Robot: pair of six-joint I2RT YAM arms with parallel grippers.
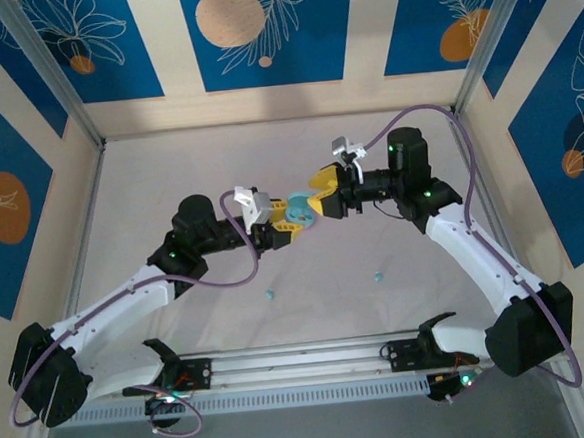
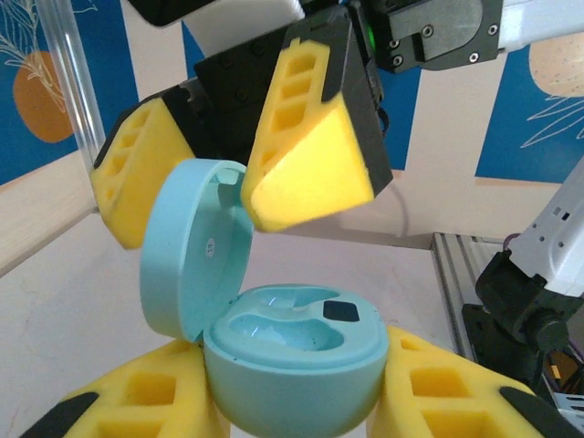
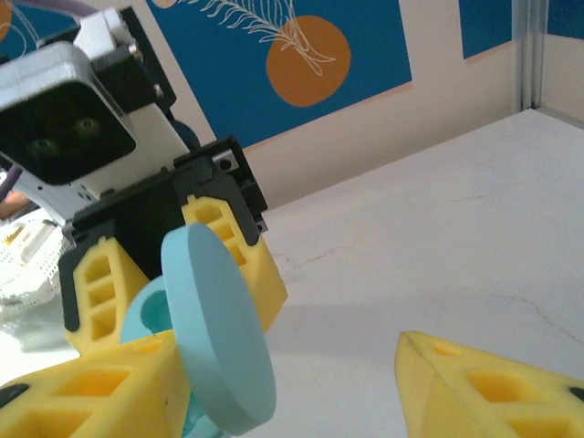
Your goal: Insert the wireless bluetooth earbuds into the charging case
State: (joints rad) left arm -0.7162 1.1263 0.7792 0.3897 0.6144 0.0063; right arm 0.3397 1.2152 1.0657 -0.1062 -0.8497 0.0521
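Observation:
My left gripper (image 1: 281,230) (image 2: 297,397) is shut on the round base of a teal charging case (image 1: 298,213) (image 2: 292,365), held above the table. The hinged lid (image 2: 193,246) (image 3: 219,328) stands open, and both moulded wells inside are empty. My right gripper (image 1: 322,194) (image 3: 292,392) faces it from the right, open, with its yellow foam fingers (image 2: 310,155) on either side of the raised lid; one finger (image 3: 91,392) is close against the lid, the other well apart. Two tiny teal earbuds (image 1: 270,293) (image 1: 377,275) lie on the white table nearer the arm bases.
Patterned blue and cream walls with metal posts (image 1: 74,114) enclose the table on three sides. An aluminium rail (image 1: 302,364) with the arm bases runs along the near edge. A purple cable (image 1: 231,273) loops beside the left arm.

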